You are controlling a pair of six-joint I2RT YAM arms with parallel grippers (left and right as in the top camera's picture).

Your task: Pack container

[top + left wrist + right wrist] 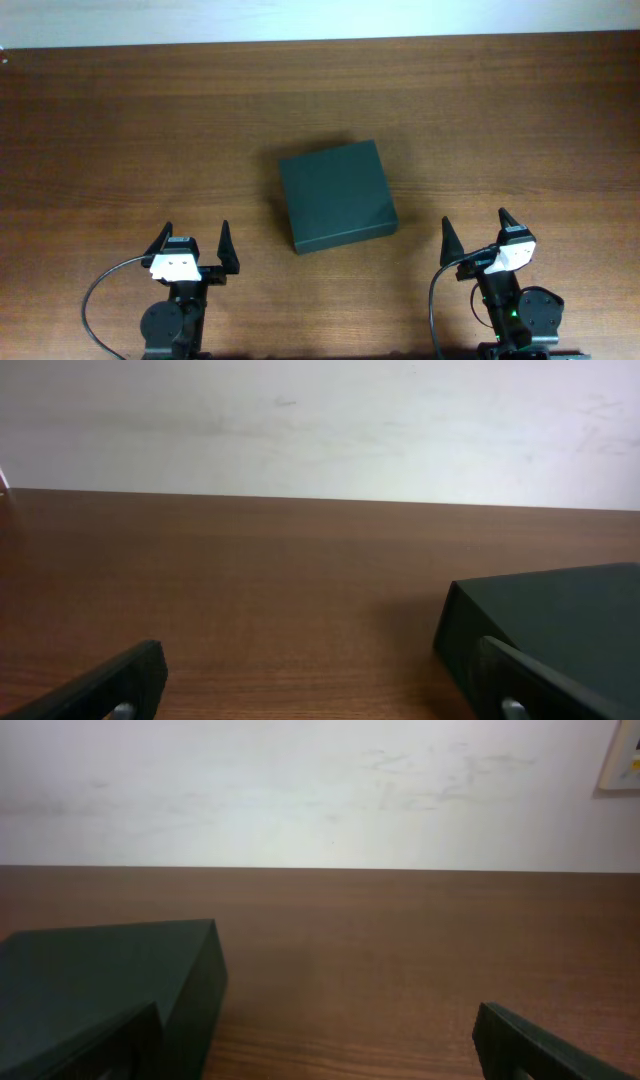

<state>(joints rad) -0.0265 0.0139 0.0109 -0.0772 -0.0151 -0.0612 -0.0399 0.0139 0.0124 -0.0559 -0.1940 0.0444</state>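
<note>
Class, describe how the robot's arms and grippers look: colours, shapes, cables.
The left arm and right arm are black. The left gripper and right gripper each have two black pointed fingers on a white block. A black cable loops beside each arm. A green light glows on the right base.

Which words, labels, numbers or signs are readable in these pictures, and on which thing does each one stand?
No text can be read anywhere.
Container: plain dark surfaces, no print visible.
Left gripper and right gripper: no legible mark.
Sheet on the wall, right wrist view: cut off by the picture's edge, only a yellow patch shows, too blurred to read.
</note>
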